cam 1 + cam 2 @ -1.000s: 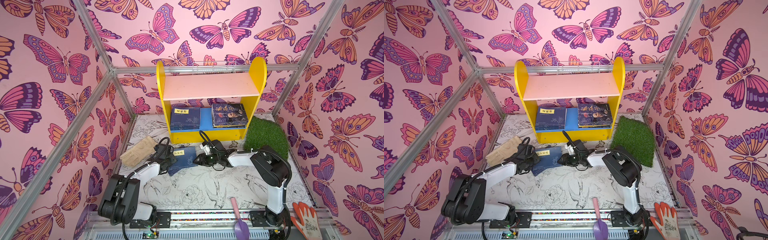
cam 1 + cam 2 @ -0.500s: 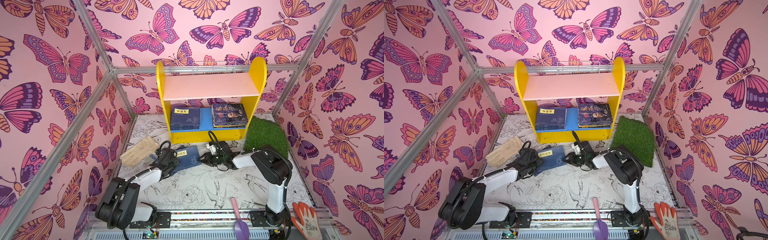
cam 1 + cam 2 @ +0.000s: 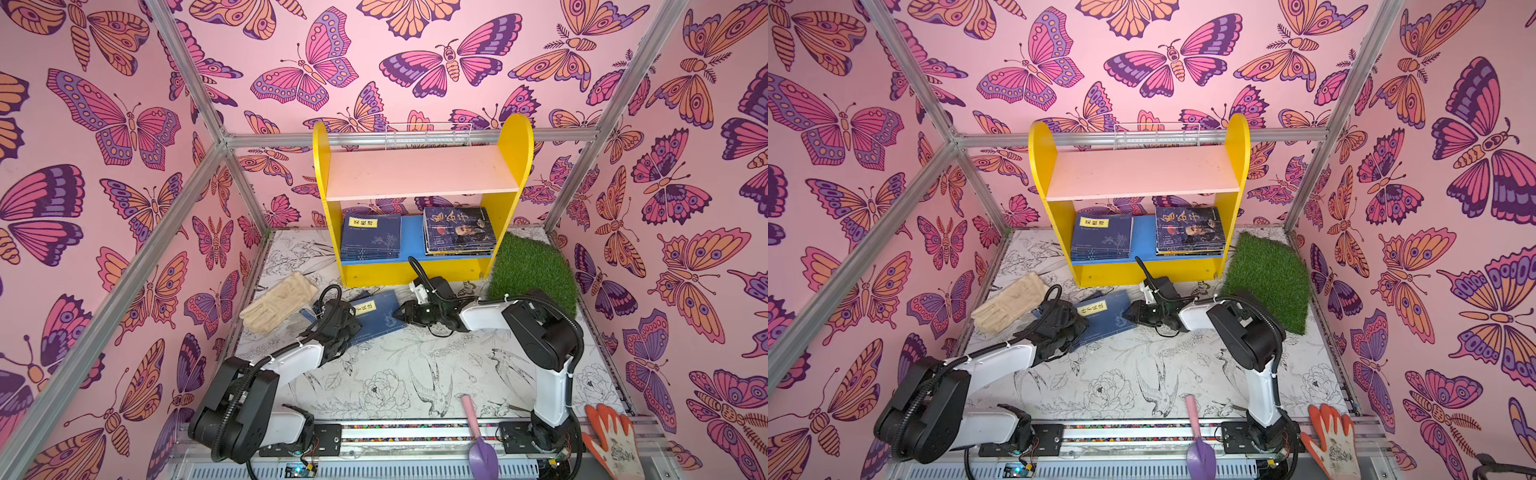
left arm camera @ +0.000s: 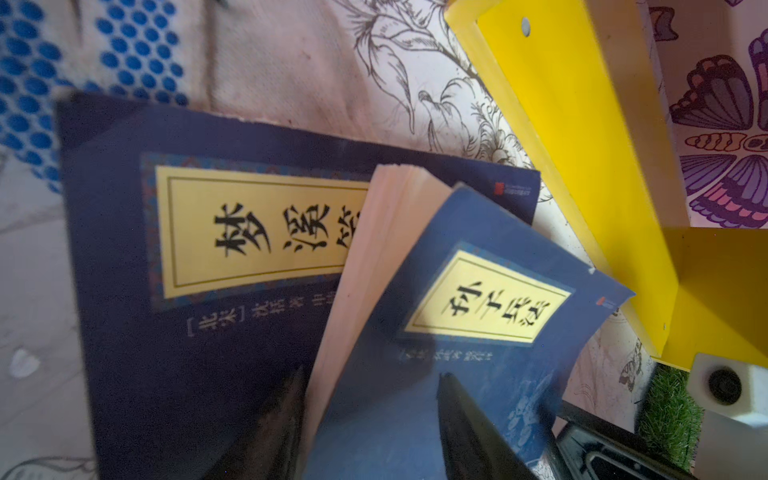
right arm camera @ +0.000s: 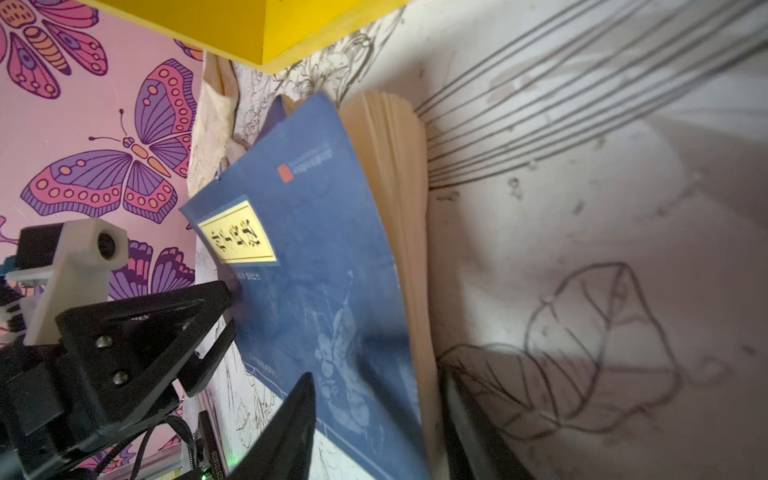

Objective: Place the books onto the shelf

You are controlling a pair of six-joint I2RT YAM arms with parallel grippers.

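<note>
A navy book (image 3: 376, 316) with a yellow title label lies tilted on another book and the floor mat, in front of the shelf (image 3: 322, 166). My left gripper (image 3: 349, 322) is part open around its left edge, and in the left wrist view the book (image 4: 478, 332) sits between the gripper's (image 4: 374, 415) two black fingers. From the other side my right gripper (image 3: 401, 314) is closing on the book too, pages and cover (image 5: 316, 270) between that gripper's fingers. A second navy book (image 4: 187, 249) lies flat beneath. Two stacks rest on the blue lower board: navy books (image 3: 370, 237) and portrait covers (image 3: 457, 230). The pink upper board (image 3: 1142, 170) is bare.
A beige glove (image 3: 278, 303) lies left of the books. A green turf patch (image 3: 528, 270) is right of the shelf. A purple trowel (image 3: 482, 449) and an orange glove (image 3: 611, 440) lie at the front rail. A white wire basket (image 3: 428, 135) stands behind the shelf.
Both grippers have shifted slightly to the right, with the navy book between them; it lies tilted on the book beneath.
</note>
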